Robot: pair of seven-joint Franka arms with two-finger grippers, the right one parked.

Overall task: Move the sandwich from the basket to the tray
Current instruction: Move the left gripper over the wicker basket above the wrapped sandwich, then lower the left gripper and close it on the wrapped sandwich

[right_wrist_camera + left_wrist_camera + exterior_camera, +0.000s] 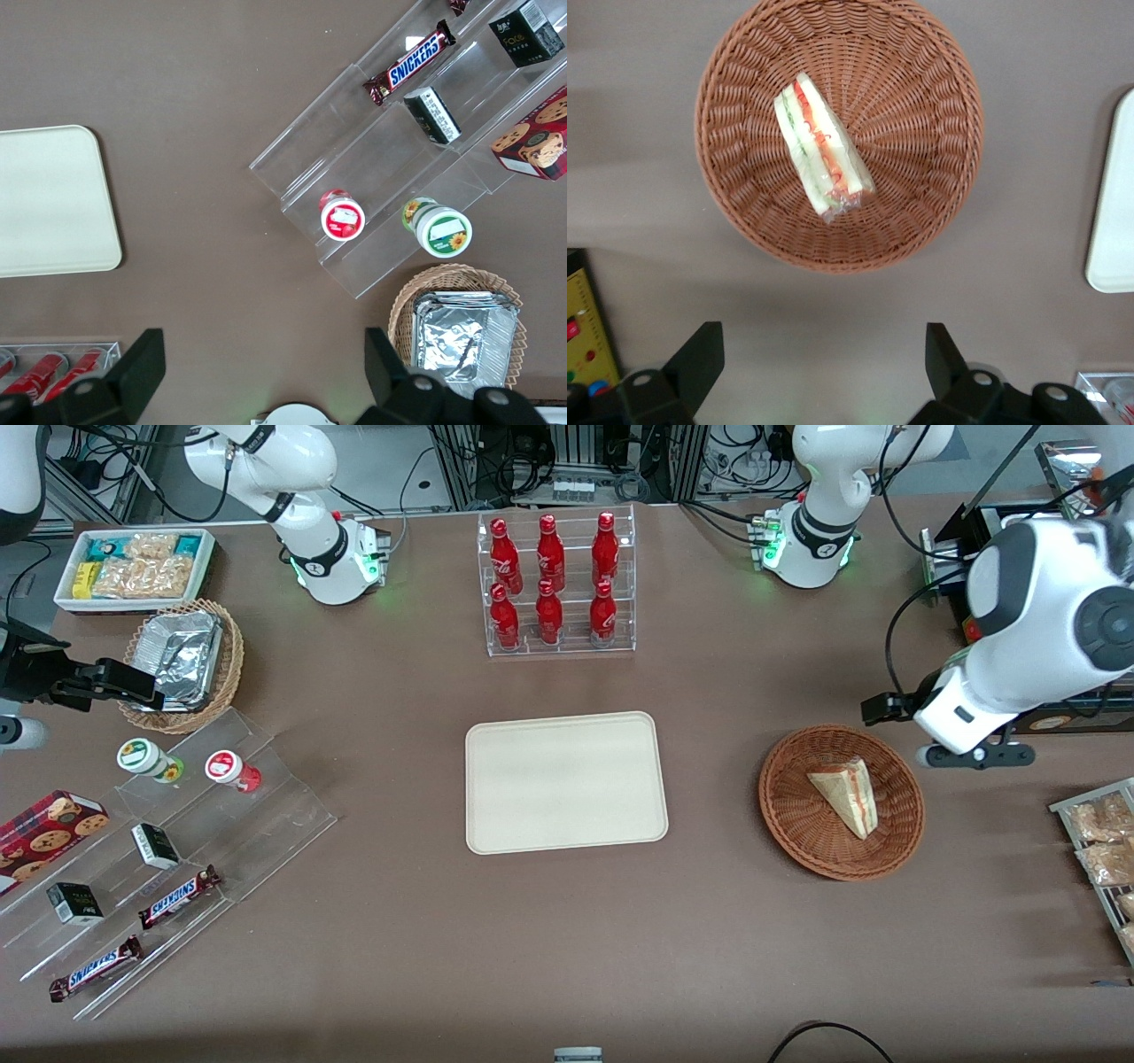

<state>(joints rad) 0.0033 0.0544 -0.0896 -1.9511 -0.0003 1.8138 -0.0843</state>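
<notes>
A triangular, film-wrapped sandwich [822, 146] is seen lying in the round woven wicker basket [926, 190]. The end effector [824, 363] is held spread open above bare tabletop [567, 948] just beside the basket. The smooth rectangular tray [565, 781] lies apart.

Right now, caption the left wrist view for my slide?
Open gripper hovers above the table beside the basket holding the sandwich; tray at edge.

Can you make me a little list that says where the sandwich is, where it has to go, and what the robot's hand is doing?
sandwich: lying in the basket, not picked up yet
tray: nothing on it, beside the basket
gripper: above the table next to the basket, jaws open, holding nothing
bottle rack: six red bottles, farther from the front camera than the tray
</notes>
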